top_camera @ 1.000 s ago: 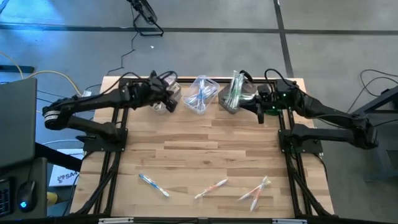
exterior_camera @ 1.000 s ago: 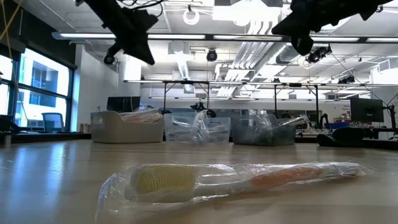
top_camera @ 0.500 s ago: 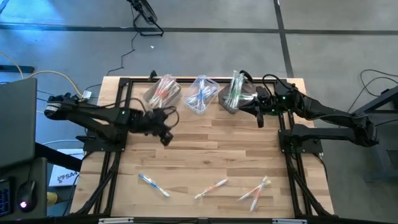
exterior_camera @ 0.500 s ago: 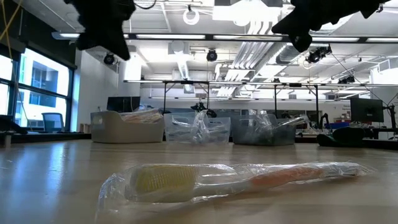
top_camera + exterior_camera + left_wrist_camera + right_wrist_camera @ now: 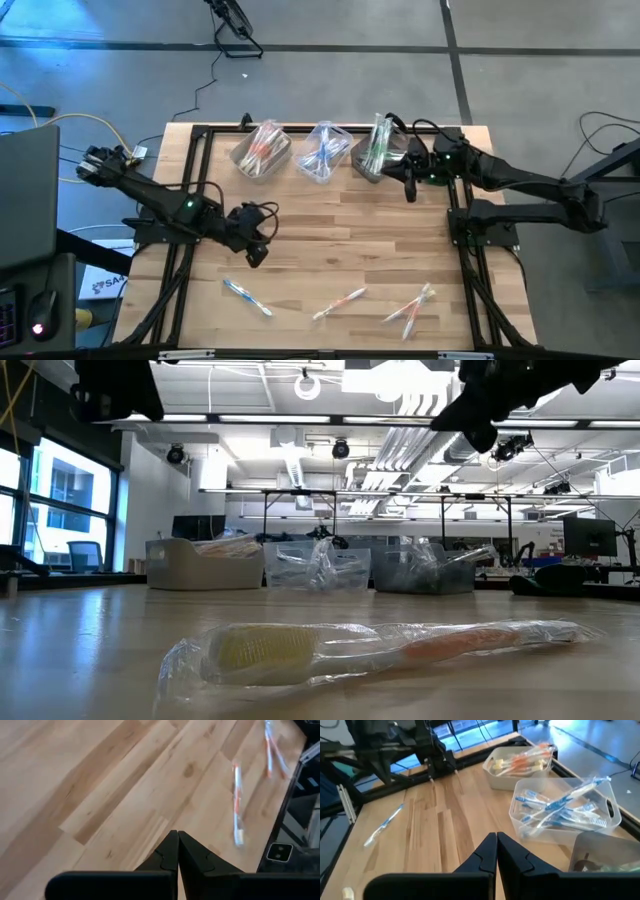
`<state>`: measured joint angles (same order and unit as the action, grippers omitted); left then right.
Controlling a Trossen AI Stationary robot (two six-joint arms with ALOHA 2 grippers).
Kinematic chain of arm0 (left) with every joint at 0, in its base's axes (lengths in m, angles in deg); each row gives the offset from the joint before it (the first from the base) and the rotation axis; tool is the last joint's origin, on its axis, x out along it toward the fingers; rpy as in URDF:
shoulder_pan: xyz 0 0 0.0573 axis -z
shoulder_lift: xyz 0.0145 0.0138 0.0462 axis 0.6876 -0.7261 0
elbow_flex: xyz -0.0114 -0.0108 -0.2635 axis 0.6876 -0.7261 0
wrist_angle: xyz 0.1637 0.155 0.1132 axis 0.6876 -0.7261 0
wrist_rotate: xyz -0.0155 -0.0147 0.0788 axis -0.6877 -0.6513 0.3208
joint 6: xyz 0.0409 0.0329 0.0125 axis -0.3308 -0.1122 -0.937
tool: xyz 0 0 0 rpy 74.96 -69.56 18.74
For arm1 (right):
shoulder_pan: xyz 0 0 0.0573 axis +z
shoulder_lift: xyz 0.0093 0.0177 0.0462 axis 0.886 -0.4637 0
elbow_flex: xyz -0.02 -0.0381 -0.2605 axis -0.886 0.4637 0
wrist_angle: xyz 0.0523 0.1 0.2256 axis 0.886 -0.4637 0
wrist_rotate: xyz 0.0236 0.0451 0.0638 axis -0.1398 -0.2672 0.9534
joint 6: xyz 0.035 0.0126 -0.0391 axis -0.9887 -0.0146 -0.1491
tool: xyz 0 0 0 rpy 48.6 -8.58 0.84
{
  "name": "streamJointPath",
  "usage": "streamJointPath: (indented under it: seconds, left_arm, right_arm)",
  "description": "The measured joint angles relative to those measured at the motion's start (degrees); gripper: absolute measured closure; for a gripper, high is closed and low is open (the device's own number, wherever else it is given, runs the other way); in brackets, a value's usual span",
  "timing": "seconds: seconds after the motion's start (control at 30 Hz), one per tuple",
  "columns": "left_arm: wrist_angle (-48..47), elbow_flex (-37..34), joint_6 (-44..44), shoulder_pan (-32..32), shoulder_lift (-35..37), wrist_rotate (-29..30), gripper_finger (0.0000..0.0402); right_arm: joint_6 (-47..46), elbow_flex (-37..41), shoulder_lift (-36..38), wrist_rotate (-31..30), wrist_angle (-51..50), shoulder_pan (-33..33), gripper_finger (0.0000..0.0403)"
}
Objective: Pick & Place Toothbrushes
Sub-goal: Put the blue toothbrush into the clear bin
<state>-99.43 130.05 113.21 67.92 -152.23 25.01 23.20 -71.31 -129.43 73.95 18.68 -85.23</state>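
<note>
Wrapped toothbrushes lie flat on the wooden table near its front edge: a blue one [image 5: 247,297], an orange one [image 5: 340,302] [image 5: 237,802] [image 5: 380,648], and two crossed ones [image 5: 410,305]. Three bins along the far edge hold more: orange-handled [image 5: 262,150] [image 5: 520,761], blue-handled [image 5: 323,152] [image 5: 565,810], green-handled [image 5: 378,152]. My left gripper [image 5: 255,258] [image 5: 177,836] hangs shut and empty over the table's left middle, above and beyond the blue toothbrush. My right gripper [image 5: 408,194] [image 5: 496,836] hangs shut and empty beside the green bin.
A black frame [image 5: 195,180] borders the table on its left, right and far sides. Bare wood [image 5: 340,235] lies between the bins and the loose toothbrushes. Both arm bases stand at the table's sides.
My left gripper has swung from over the orange-handled bin at the far edge toward the near edge, turning as it went, and now hangs over the left middle of the table. Nothing on the table has moved.
</note>
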Motion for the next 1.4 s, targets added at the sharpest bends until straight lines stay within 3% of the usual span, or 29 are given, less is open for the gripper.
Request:
streamJointPath:
  seconds: [0.23, 0.33, 0.73, 1.1, 1.23, 1.4]
  left_arm:
    - [4.1, 0.1, -16.0, 0.0, -2.4, -4.0, 0.0401]
    - [3.1, 0.0, -18.3, 1.2, -5.8, -6.0, 0.0401]
    - [-13.4, 13.9, -35.3, 5.4, -22.9, -5.8, 0.0401]
    - [-14.1, 14.2, -37.8, 11.3, -27.8, -13.1, 0.0399]
    - [-14.4, 14.2, -43.0, 12.9, -29.7, -14.7, 0.0372]
    - [-13.0, 14.2, -45.3, 13.6, -32.2, -16.8, 0.0307]
  right_arm:
    - [1.5, 0.0, -3.5, 0.0, 0.0, 0.0, 0.0399]
    - [1.5, 0.0, -4.5, 0.0, 0.0, 0.0, 0.0399]
    - [1.4, 0.0, -5.3, -0.6, -0.1, 0.0, 0.0399]
    - [1.3, 0.0, -5.3, -1.7, -0.1, 0.0, 0.0399]
    - [1.3, 0.0, -5.3, -1.7, -0.1, 0.0, 0.0399]
    - [1.3, 0.0, -5.3, -1.7, -0.1, 0.0, 0.0399]
